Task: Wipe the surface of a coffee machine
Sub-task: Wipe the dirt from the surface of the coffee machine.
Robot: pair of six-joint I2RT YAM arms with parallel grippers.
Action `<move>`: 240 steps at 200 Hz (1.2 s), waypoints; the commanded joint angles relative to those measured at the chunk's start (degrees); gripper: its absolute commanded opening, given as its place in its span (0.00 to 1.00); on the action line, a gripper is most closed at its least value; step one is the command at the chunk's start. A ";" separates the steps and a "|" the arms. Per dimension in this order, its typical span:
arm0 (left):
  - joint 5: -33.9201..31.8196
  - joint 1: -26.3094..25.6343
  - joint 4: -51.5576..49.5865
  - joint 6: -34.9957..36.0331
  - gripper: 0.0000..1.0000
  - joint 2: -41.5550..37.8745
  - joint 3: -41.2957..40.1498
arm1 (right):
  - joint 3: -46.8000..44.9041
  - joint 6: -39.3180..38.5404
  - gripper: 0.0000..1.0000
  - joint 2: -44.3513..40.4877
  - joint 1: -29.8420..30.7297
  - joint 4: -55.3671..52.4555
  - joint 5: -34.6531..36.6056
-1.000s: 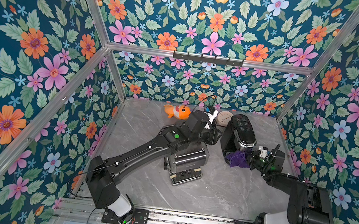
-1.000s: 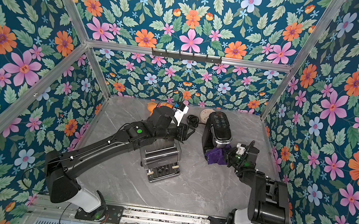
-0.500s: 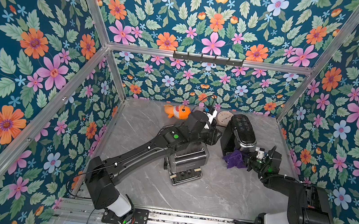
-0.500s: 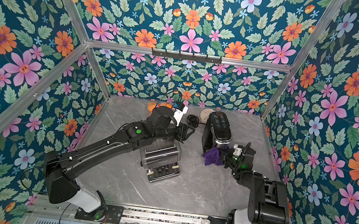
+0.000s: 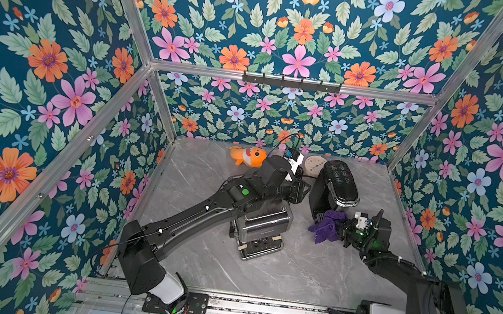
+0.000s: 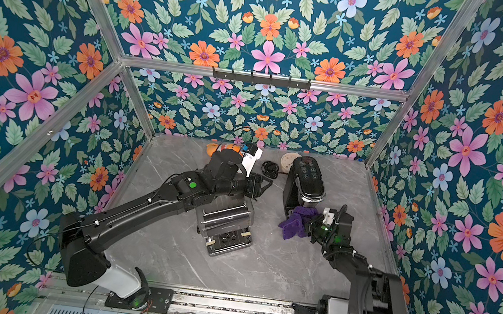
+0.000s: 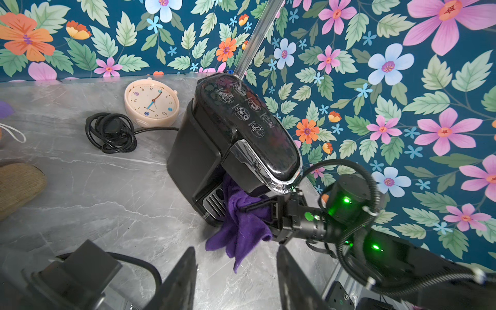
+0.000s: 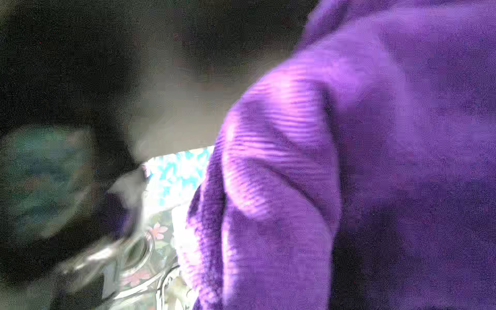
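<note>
Right hand pinches the cloth low against the coffee machine, left hand spread, idle; we fear a shove slides the unbraced machine.

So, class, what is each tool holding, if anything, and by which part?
The right tool grips the purple cloth by a bunched fold, ends hanging. The left tool holds nothing.
</note>
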 commanded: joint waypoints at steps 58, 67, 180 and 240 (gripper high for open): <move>0.14 0.04 1.62 1.22 0.50 0.41 1.26 | 9.75 -16.56 0.00 -27.95 1.59 -45.21 12.44; 0.13 0.05 1.59 1.29 0.50 0.49 1.27 | 10.94 -17.34 0.00 -29.10 1.72 -46.90 12.06; -0.12 0.05 1.87 0.96 0.50 0.65 1.62 | 43.88 -34.31 0.00 -14.09 16.43 -58.88 23.87; -1.61 0.05 -0.05 2.06 0.50 -0.95 1.43 | 57.48 -40.65 0.00 3.19 16.03 -57.49 31.57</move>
